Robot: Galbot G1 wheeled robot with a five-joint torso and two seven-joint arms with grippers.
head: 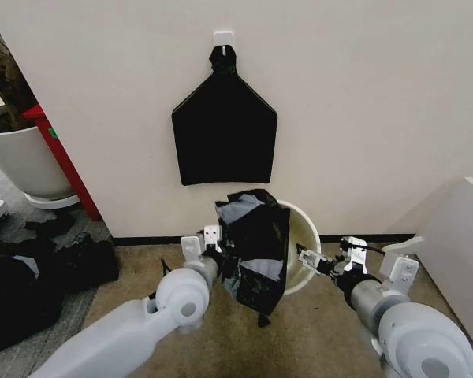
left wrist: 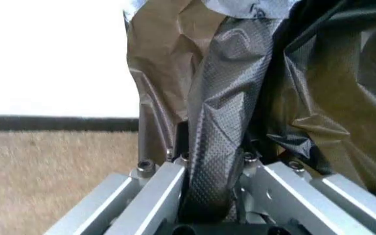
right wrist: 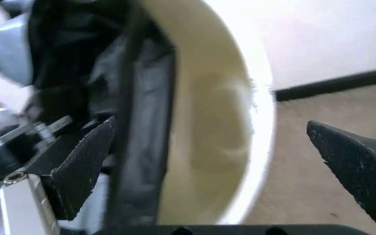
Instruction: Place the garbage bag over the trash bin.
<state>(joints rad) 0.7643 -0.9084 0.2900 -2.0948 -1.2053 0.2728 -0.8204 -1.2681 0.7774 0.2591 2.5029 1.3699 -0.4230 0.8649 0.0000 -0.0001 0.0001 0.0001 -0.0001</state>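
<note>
The left gripper (head: pixel 206 240) is clamped on a fold of the garbage bag (head: pixel 255 248), which hangs long-axis down over the near-left rim of the trash bin (head: pixel 302 236) on the carpet by the wall. The right gripper (head: pixel 329 256), jaws spread and empty, sits just beside the bin's bare right rim, the closer of the 2 arms to that uncovered side.
</note>
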